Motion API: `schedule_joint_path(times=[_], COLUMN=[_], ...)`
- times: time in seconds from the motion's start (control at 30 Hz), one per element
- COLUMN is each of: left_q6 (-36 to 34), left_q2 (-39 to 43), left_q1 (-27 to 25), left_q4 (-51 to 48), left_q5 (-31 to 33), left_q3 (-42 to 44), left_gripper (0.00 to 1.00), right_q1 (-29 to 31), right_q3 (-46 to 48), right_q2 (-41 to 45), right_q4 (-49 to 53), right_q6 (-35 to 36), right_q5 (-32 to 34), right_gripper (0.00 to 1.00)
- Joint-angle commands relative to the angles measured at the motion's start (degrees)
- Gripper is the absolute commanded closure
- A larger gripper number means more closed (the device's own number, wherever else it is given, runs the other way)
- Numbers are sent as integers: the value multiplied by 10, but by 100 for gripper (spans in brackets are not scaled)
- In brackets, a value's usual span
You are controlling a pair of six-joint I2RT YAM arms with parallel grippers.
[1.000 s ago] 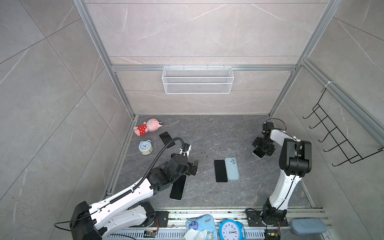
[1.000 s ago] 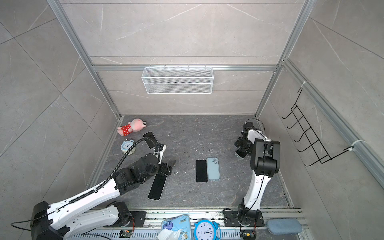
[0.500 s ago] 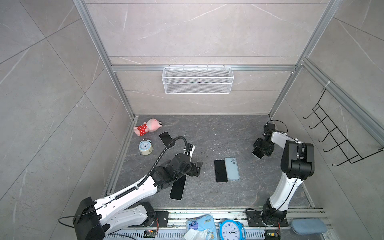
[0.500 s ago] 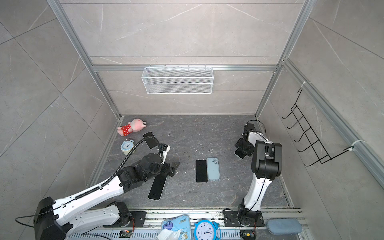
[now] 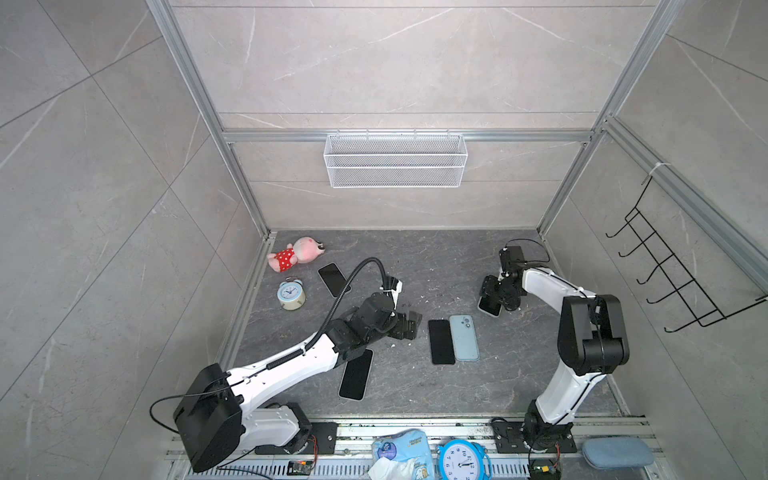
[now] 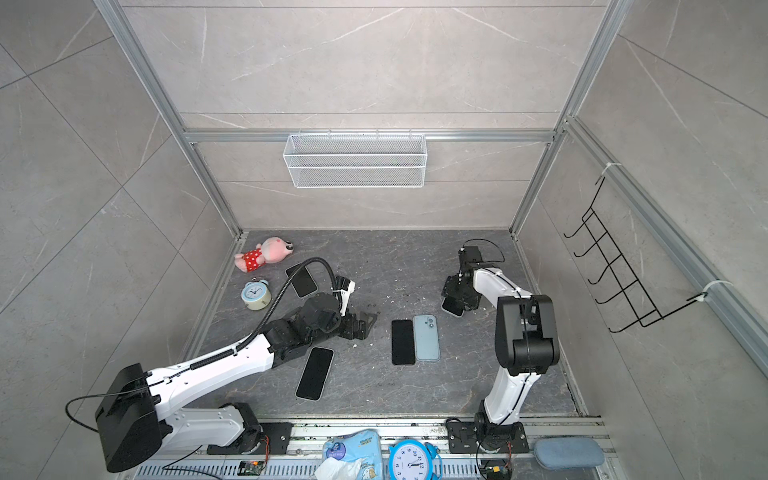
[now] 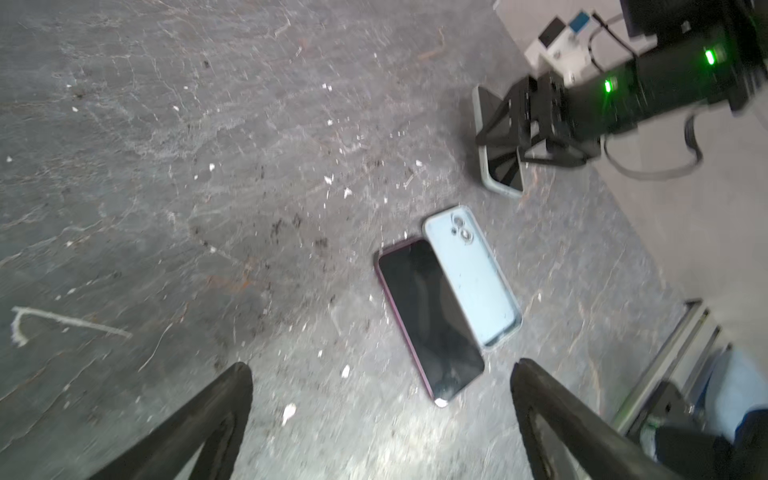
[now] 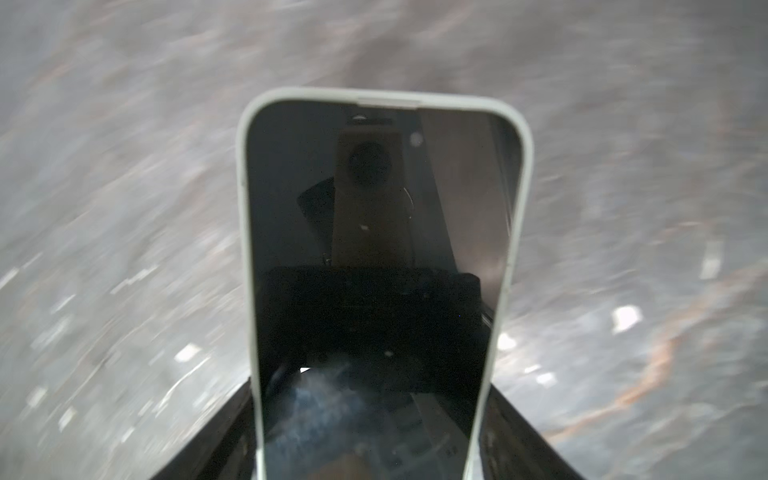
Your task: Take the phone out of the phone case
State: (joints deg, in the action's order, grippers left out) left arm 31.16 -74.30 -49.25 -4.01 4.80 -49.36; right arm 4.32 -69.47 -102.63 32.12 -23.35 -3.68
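Right tool (image 5: 496, 296) pinched the cased phone (image 8: 378, 249) by its long edges, screen toward the wrist camera, pale rim against both fingers, at the right rear of the table (image 5: 419, 390). Left tool (image 7: 380, 368) spread wide, empty, just short of a dark phone (image 7: 430, 316) lying flat, touching a pale blue case (image 7: 473, 278) (or a back-up phone; could not tell).

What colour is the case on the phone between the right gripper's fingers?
The phone case is pale greyish white, clearest in the right wrist view.
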Motion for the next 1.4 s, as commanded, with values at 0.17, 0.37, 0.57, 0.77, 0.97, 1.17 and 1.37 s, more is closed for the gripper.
schedule_joint_path(times=[0.17,0.37,0.57,0.77,0.97,1.17,1.37], left_q6=[118,147,159,185,197,209,249], left_q2=[-89,-156,-192,-221,-242,-244,-219], left_q1=[83,119,129,138,141,143,149], left_q4=[155,231,275,318,330,350,401], left_q5=[-162,-252,-288,-305,-322,-322,-315], left_q3=[-41,-59,-58,-45,-48,-38,-4], left_gripper=[3,10,16,31,45,81,100], right_q1=[99,183,236,253,260,264,264], right_q3=[57,90,84,74,64,63,69], right_q2=[110,157,161,163,161,165,190], right_q4=[-79,-127,-127,-125,-118,-116,-124], right_q6=[90,145,180,181,186,186,142], right_q5=[-79,-113,-117,-130,-157,-159,-136], right_gripper=[80,80,82,82,84,86,71])
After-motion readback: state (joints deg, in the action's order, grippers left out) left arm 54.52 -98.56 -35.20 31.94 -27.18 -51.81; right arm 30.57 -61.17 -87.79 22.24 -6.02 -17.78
